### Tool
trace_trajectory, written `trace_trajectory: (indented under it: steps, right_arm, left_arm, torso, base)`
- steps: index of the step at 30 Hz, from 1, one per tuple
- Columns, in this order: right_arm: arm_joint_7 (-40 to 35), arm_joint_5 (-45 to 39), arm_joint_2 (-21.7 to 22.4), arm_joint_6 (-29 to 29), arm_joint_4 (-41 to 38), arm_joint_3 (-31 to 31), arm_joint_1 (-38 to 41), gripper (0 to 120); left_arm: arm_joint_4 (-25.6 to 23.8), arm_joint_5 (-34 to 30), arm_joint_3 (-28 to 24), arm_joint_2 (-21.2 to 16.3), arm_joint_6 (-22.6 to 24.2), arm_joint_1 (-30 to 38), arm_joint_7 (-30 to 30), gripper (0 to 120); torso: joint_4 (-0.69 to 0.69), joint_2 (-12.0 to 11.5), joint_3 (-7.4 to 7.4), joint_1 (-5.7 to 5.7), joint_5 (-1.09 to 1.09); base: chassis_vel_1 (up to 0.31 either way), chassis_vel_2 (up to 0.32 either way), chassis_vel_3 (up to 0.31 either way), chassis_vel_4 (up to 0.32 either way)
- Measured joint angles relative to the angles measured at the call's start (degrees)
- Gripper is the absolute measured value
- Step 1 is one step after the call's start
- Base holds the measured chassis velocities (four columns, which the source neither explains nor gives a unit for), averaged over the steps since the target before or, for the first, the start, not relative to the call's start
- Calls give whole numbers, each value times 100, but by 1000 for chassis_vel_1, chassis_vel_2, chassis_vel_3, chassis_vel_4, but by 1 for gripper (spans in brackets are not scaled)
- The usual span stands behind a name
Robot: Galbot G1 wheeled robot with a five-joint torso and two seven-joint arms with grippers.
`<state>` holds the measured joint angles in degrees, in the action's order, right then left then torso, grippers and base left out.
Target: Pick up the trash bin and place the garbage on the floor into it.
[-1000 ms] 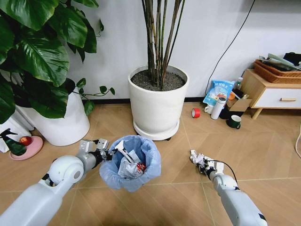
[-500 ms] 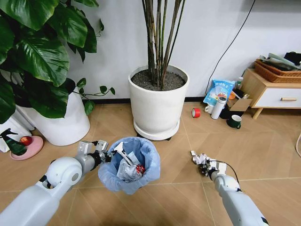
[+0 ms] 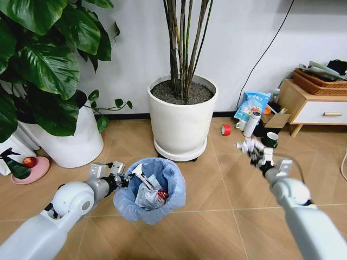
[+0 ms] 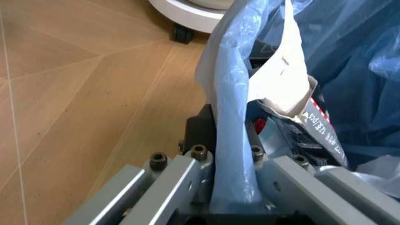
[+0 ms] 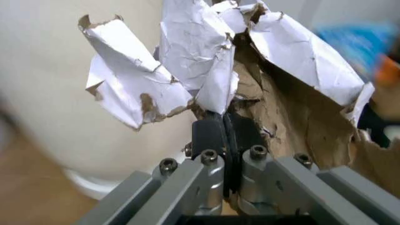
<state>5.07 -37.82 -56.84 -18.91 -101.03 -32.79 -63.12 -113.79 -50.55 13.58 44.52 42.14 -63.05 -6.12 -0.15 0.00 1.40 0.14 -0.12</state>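
The crumpled paper [image 3: 247, 145] was held pinched in the closed right gripper [image 3: 255, 150], raised at about three o'clock from the trash bin [image 3: 150, 187], whose bag rim was clamped by the left gripper [image 3: 126, 177] at nine o'clock.

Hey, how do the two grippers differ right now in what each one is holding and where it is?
The left gripper is shut on the rim of the trash bin, pinching its blue liner; the right gripper is shut on crumpled white paper. The left gripper sits low beside the bin, while the right gripper is raised off to the bin's right, nearer the dark mug. Both have their fingers closed on a load.
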Motion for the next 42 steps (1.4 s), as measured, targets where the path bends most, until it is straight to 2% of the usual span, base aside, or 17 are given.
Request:
trace_trajectory:
  steps: [1,5,10,13,14,17,18,19,20,21,22,23,26,35,42]
  right_arm:
    - [0,0,0,0,0,0,0,0]
    - [-59,-419,241,-251,-1105,257,-57,0]
    - [-190,-827,378,-411,-1737,609,55,0]
    - [-327,-1182,539,-478,-2113,1231,263,0]
    - [-327,-1182,539,-478,-2113,1231,263,0]
    - [-452,-1365,603,-488,-2210,1966,489,0]
    - [-452,-1365,603,-488,-2210,1966,489,0]
    - [-569,-1497,604,-510,-2244,2465,647,0]
    - [-593,-1511,602,-512,-2245,2551,674,0]
    - [-673,-1554,580,-519,-2246,2900,784,0]
    - [-673,-1554,580,-519,-2246,2900,784,0]
    - [-730,-1560,527,-520,-2214,3306,935,0]
    - [-769,-1539,421,-518,-2106,3888,1130,0]
    - [-846,-1411,254,-558,-1709,4433,1262,0]
    - [-908,-1394,189,-567,-1567,4518,1311,24]
  left_arm:
    - [0,0,0,0,0,0,0,0]
    - [-7,-15,-45,44,0,49,-18,0]
    - [-18,-32,-104,92,0,111,-30,0]
    - [-24,-62,-153,105,0,162,-49,0]
    - [-24,-62,-153,105,0,162,-49,0]
    - [-5,-63,-209,115,0,218,-48,0]
    - [-5,-63,-209,115,0,218,-48,0]
    - [14,-65,-245,134,0,251,-48,0]
    - [18,-66,-250,136,0,256,-48,0]
    - [33,-67,-272,150,0,281,-48,0]
    - [33,-67,-272,150,0,281,-48,0]
    - [49,-73,-294,160,0,313,-49,0]
    - [83,-86,-311,163,0,363,-49,0]
    - [179,-150,-308,194,0,526,-42,0]
    - [236,-172,-320,216,0,599,-31,0]
  torso:
    - [0,0,0,0,0]
    - [0,0,0,0,2]
    - [0,0,0,0,0]
    - [0,0,0,0,0]
    - [0,0,0,0,0]
    - [0,0,0,0,2]
    - [0,0,0,0,2]
    - [0,0,0,0,1]
    - [0,0,0,0,0]
    - [0,0,0,0,0]
    - [0,0,0,0,0]
    - [1,0,0,0,1]
    - [0,0,0,0,1]
    - [-1,0,1,0,1]
    - [0,0,0,0,2]
  base:
    - [0,0,0,0]
    - [0,0,0,0]
    - [0,0,0,0]
    - [0,0,0,0]
    - [0,0,0,0]
    - [0,0,0,0]
    - [0,0,0,0]
    - [0,0,0,0]
    - [0,0,0,0]
    - [0,0,0,0]
    - [0,0,0,0]
    - [0,0,0,0]
    - [0,0,0,0]
    - [0,0,0,0]
    - [0,0,0,0]
